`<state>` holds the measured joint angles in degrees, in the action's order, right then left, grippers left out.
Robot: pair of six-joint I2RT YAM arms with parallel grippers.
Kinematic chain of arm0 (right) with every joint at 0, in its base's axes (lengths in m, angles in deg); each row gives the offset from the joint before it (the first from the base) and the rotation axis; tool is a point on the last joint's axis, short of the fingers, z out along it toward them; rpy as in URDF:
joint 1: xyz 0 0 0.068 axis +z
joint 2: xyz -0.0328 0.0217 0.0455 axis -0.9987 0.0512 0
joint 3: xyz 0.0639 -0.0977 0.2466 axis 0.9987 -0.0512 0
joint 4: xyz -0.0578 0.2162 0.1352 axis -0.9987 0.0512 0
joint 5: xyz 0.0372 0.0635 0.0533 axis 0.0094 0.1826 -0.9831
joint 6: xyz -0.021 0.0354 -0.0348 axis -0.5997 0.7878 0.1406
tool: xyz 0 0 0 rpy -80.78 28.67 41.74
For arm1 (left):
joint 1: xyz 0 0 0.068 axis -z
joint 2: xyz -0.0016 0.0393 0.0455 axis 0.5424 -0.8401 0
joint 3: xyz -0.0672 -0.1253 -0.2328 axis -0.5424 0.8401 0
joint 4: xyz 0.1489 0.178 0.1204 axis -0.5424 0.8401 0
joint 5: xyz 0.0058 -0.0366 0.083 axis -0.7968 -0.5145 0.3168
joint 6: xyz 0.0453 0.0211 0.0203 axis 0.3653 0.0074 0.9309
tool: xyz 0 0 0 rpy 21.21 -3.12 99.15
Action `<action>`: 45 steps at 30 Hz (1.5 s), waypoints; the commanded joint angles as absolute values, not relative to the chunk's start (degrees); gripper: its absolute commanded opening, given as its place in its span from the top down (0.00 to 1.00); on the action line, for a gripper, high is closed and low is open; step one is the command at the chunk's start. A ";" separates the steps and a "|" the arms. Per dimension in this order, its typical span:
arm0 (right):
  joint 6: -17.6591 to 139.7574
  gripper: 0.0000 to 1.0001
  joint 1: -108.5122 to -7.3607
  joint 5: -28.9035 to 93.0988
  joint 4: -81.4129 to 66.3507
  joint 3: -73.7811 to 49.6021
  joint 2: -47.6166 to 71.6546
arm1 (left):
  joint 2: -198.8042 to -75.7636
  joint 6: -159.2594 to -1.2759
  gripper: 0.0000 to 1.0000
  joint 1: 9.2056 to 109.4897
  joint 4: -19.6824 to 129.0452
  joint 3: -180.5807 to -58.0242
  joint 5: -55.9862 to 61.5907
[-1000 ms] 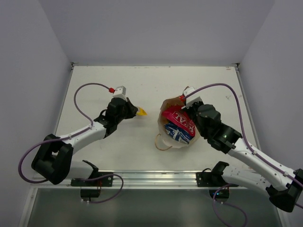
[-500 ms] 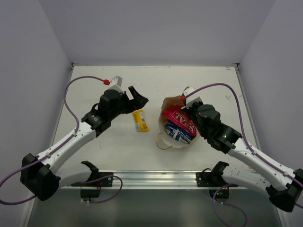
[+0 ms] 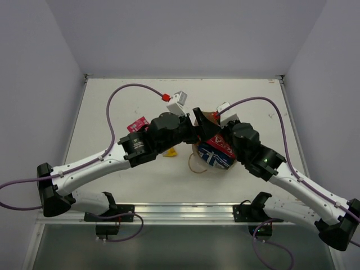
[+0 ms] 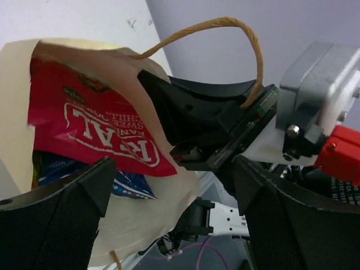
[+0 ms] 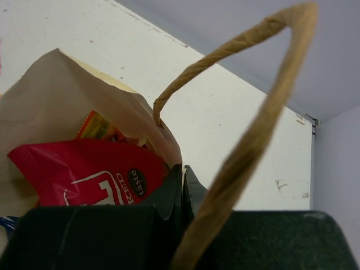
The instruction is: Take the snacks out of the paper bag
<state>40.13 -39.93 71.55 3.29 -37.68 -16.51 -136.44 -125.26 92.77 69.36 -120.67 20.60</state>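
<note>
The paper bag (image 3: 220, 166) stands upright mid-table, mouth facing up. Inside it show a magenta pouch (image 3: 222, 146) and a blue chip bag (image 3: 214, 158). My right gripper (image 3: 220, 126) is shut on the bag's upper rim (image 5: 169, 147), with a cord handle (image 5: 253, 129) looping past it. Open and holding nothing, my left gripper (image 3: 198, 125) hovers at the bag's mouth. In the left wrist view its fingers (image 4: 56, 219) frame the magenta pouch (image 4: 95, 129) and blue bag (image 4: 129, 185). A small yellow bar (image 3: 170, 151) and a small pink packet (image 3: 135, 125) lie on the table.
An orange-printed packet (image 5: 95, 126) peeks from behind the magenta pouch inside the bag. The left arm (image 3: 107, 160) stretches across the table's middle, partly covering the yellow bar. White walls close in the table at the back and sides.
My left gripper opened and left the yellow bar on the table, then swung right to the bag's mouth. The right gripper kept its hold on the rim.
</note>
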 commanded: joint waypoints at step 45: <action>62.58 1.00 -37.05 96.16 0.92 -25.07 -2.09 | -150.39 -136.63 0.12 88.39 62.06 -113.76 26.88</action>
